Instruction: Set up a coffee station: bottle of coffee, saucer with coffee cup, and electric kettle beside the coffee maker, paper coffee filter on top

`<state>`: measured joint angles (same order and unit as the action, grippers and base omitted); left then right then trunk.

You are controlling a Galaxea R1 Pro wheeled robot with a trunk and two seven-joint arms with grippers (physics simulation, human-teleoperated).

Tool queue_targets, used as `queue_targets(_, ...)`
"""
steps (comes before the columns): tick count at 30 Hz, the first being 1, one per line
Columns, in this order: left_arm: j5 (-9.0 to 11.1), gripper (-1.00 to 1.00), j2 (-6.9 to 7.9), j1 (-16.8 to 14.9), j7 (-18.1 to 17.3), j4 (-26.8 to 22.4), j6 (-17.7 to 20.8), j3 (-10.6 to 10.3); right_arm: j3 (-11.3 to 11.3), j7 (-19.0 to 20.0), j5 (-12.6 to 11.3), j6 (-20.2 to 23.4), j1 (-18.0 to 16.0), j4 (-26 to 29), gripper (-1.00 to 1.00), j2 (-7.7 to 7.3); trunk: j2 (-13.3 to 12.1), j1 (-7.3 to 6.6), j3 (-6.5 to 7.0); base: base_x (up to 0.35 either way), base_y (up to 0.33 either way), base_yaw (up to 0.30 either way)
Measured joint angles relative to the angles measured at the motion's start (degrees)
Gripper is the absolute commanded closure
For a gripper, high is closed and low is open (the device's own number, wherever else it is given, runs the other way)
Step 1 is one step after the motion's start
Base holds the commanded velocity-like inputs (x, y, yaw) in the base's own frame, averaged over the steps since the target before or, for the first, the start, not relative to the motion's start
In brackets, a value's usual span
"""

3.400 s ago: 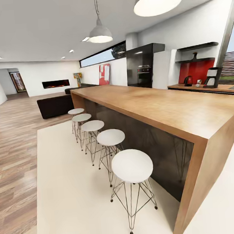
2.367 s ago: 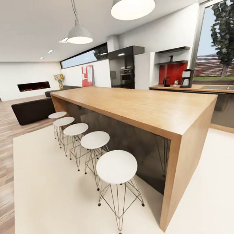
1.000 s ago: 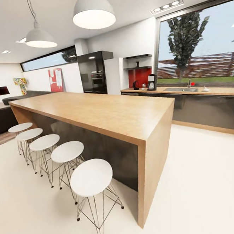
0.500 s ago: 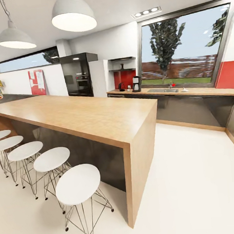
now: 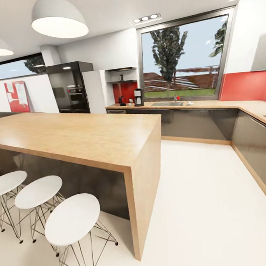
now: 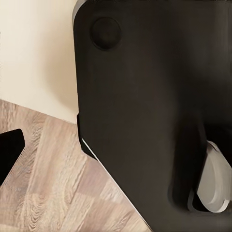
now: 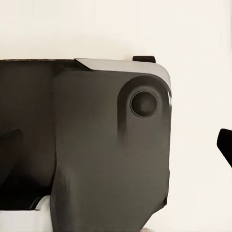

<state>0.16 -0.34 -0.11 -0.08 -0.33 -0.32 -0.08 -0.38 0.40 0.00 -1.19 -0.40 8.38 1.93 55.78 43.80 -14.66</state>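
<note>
Dominating the near ground: a long wooden island point(image 5: 81, 137) with white stools point(image 5: 72, 219). Far off, along the window wall, the kitchen bench point(image 5: 211, 103). On it, near the red-backed shelf point(image 5: 122, 81): black coffee maker point(image 5: 138, 97), then the smaller dark electric kettle point(image 5: 121, 101) just beside. Likely rigid and top-heavy, that kettle; best taken by the handle. Coffee bottle too small to tell. Gripper state on either arm: impossible to tell from the wrist views.

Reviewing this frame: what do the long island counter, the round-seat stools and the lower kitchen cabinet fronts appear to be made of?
Long island counter: light wood, matte, grain streaks visible. Round-seat stools: smooth white seats, possibly plastic, on thin dark wire legs, likely metal. Lower kitchen cabinet fronts: dark grey, glossy, showing faint reflections; material uncertain.
</note>
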Motion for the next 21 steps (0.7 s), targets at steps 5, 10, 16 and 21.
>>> queue_targets(5, 0.0, -1.00, 0.03, -0.1, 0.0, -1.4, 0.0, 0.0, 0.1, 0.0, -0.1, 0.0, 0.0, 0.0, -1.00, 0.00, -2.0, -1.10, 0.81, 0.000, 0.000, -0.267)
queue_targets(10, 0.0, -1.00, 0.00, -0.1, 0.0, -1.7, 0.0, 0.0, 0.1, 0.0, 0.0, 0.0, 0.0, 0.0, -1.00, 0.00, -4.0, -2.20, 1.51, 0.000, 0.000, -0.267)
queue_targets(16, 0.0, -1.00, 0.07, -0.1, 0.0, -1.8, 0.0, 0.0, 0.1, 0.0, 0.0, 0.0, 0.0, 0.0, -1.00, 0.00, -6.4, -3.52, 2.29, 0.000, 0.000, -0.265)
queue_targets(21, 0.0, -1.00, 0.08, 0.0, 0.1, -1.8, 0.0, 0.2, 0.1, 0.0, 0.0, 0.0, 0.0, 0.0, -1.00, 0.00, -8.4, -4.62, 2.92, 0.000, 0.000, -0.264)
